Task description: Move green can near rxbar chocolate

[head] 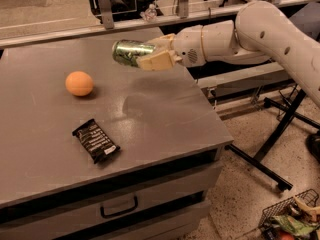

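1. Camera view, upper middle of the frame: the gripper (148,53) is clamped around the green can (129,51). It holds the can on its side in the air above the far part of the grey worktop (165,119).
2. The can's silver end points toward the left of the frame. The pale fingers (156,60) pinch its right-hand portion, so most of the green body sticks out clear of the gripper. My guess is that a grip at one end leaves the rest free to be set down without the fingers meeting the worktop first.
3. The can is raised, with a soft shadow on the worktop beneath it. That height looks chosen so it can travel over things rather than push through them.
4. The rxbar chocolate (96,140) lies flat in the lower left of the frame, near the worktop's front edge and turned at an angle. It is well apart from the can.
5. The orange ball (79,83) sits at middle left, roughly between the can and the bar but off to the left of a straight line. A ball rolls easily, so I would want the can carried clear of it.
6. The white arm (260,29) reaches in from the upper right, which explains why the gripper points leftward across the worktop.
7. As I judge it, the carry is under way and the placing beside the bar is not yet done.
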Controlling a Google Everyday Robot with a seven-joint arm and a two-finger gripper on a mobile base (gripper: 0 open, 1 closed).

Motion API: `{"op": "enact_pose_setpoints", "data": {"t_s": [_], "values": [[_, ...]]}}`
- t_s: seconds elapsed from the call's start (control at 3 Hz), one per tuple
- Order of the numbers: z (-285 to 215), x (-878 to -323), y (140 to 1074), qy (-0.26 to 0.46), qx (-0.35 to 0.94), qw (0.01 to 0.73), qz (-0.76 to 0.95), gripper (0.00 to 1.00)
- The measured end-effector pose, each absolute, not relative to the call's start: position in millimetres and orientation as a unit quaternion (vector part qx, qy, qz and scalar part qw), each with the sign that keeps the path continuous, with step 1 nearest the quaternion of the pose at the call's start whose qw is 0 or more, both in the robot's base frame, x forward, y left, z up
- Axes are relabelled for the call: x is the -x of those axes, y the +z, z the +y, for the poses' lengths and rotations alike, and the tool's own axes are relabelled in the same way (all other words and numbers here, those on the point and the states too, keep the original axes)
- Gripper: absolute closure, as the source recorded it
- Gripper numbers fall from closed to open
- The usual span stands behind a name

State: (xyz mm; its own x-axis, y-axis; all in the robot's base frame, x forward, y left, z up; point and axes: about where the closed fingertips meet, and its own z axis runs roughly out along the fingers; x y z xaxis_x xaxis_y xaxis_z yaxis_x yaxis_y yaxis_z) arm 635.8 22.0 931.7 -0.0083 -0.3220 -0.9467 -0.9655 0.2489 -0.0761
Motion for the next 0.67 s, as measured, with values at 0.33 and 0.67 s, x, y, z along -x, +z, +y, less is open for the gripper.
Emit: {"op": "enact_pose_setpoints", "data": {"t_s": [0.33, 0.67], "values": [[30.8, -595.9, 925.9, 0.374, 0.538, 0.443, 0.612, 1.0], [33.3, -586.1, 923.7, 0.384, 0.546, 0.432, 0.607, 1.0]]}}
